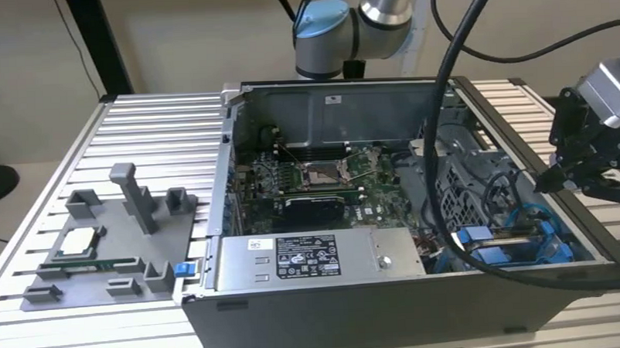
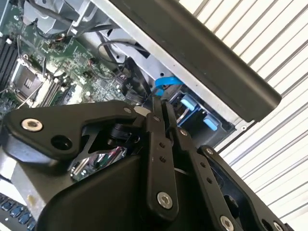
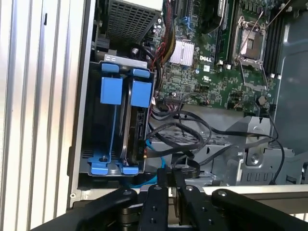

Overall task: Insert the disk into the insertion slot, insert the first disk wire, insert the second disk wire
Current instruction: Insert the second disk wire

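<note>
From the exterior view we look down at an angle from in front of the open computer case (image 1: 394, 210), taking in the whole case and ribbed table (image 1: 154, 141). Both wrist views sit close above the case, looking past black gripper links at the motherboard (image 3: 211, 72) and the blue-fitted drive bay (image 3: 115, 130), which all views share

- Even, soft overhead light; the table (image 1: 154, 141) slats gleam.
- The case (image 1: 394, 217) interior is shadowed toward 5 o'clock.
- The near gripper (image 2: 161, 108) is sharp.
</note>
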Robot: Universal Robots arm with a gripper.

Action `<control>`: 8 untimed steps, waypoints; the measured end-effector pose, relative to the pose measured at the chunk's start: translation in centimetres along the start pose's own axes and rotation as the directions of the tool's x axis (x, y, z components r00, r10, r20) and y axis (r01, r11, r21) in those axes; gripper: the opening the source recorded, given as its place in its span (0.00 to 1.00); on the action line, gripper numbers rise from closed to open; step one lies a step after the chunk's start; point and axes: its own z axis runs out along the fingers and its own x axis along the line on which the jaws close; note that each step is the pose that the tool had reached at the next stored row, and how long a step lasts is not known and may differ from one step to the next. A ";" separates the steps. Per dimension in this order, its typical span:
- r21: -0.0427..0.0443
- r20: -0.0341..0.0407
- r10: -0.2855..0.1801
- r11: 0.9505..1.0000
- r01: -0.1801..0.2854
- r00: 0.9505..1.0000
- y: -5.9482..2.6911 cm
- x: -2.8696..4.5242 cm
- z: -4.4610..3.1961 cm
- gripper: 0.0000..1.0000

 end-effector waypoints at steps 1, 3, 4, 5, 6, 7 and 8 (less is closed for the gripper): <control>0.000 0.000 0.000 1.000 0.000 1.000 0.26 -0.05 -0.08 0.00; 0.000 0.000 0.000 1.000 0.000 1.000 0.77 -0.17 -0.30 0.00; 0.000 0.000 0.000 1.000 0.000 1.000 0.99 -0.22 -0.40 0.00; 0.000 0.000 0.000 1.000 0.000 1.000 1.23 -0.29 -0.55 0.00; 0.000 0.000 0.000 1.000 0.000 1.000 1.44 -0.36 -0.70 0.00; 0.000 0.000 0.000 1.000 0.000 1.000 1.64 -0.42 -0.85 0.00; 0.000 0.000 0.000 1.000 0.000 1.000 1.83 -0.49 -1.00 0.00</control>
